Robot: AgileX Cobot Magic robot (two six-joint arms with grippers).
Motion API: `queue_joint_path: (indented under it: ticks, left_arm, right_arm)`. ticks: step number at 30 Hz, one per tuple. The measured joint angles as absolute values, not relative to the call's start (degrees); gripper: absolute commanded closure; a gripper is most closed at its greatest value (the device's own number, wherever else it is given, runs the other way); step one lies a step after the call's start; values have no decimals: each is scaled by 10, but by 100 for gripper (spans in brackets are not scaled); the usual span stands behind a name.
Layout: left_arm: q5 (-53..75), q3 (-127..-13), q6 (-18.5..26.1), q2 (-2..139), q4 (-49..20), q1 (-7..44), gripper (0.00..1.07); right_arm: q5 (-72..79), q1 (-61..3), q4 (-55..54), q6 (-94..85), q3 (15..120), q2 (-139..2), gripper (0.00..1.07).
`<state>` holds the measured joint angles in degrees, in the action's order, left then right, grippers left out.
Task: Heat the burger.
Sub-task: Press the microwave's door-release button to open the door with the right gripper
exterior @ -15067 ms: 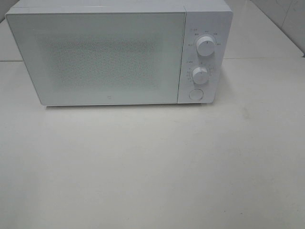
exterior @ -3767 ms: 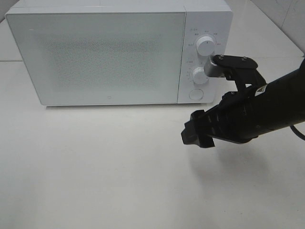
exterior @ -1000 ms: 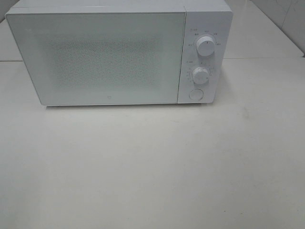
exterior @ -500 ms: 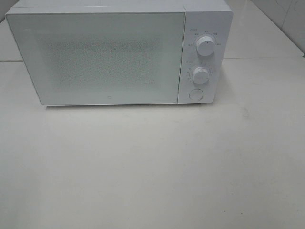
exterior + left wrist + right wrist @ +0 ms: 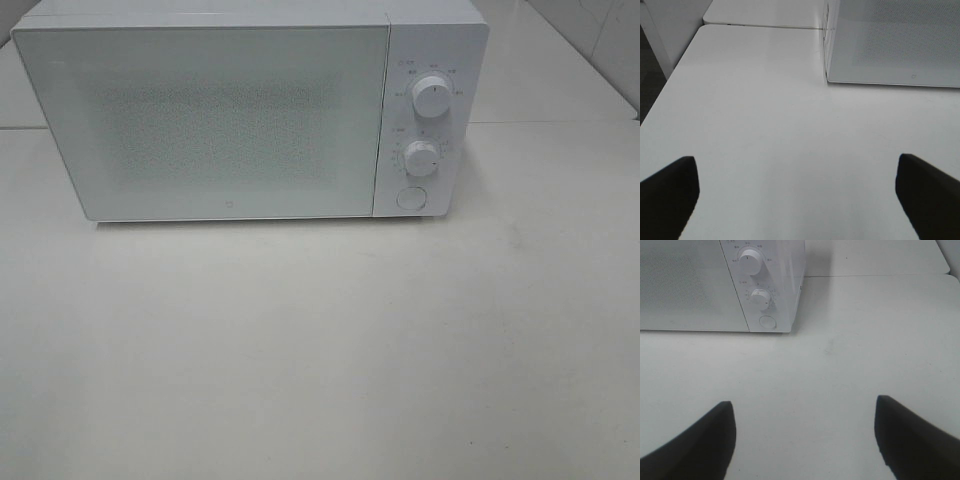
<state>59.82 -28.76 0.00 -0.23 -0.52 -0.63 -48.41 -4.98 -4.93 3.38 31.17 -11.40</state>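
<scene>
White microwave [image 5: 432, 45] sat on the table [image 5: 320, 350], door [image 5: 205, 120] shut, left gripper [image 5: 796, 161] and right gripper [image 5: 804, 401] gaped wide, held nothing.

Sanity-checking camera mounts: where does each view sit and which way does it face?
Exterior high: high, in front, looking down on the microwave front and table; no arm shows.
Left wrist: low over the table, facing the door; open left gripper shows.
Right wrist: low over the table, facing the knobs; open right gripper shows.
Shared: all three see the microwave; exterior and right wrist both see the knobs.
</scene>
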Motion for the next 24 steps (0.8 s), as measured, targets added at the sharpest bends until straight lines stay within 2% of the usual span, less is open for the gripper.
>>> queue_joint_path:
  ticks: [24]
  left_arm:
    - [598, -288, 0, -2, -5, -6, 6]
  right_arm:
    - [-154, -50, -49, 34, 312, -394, 32]
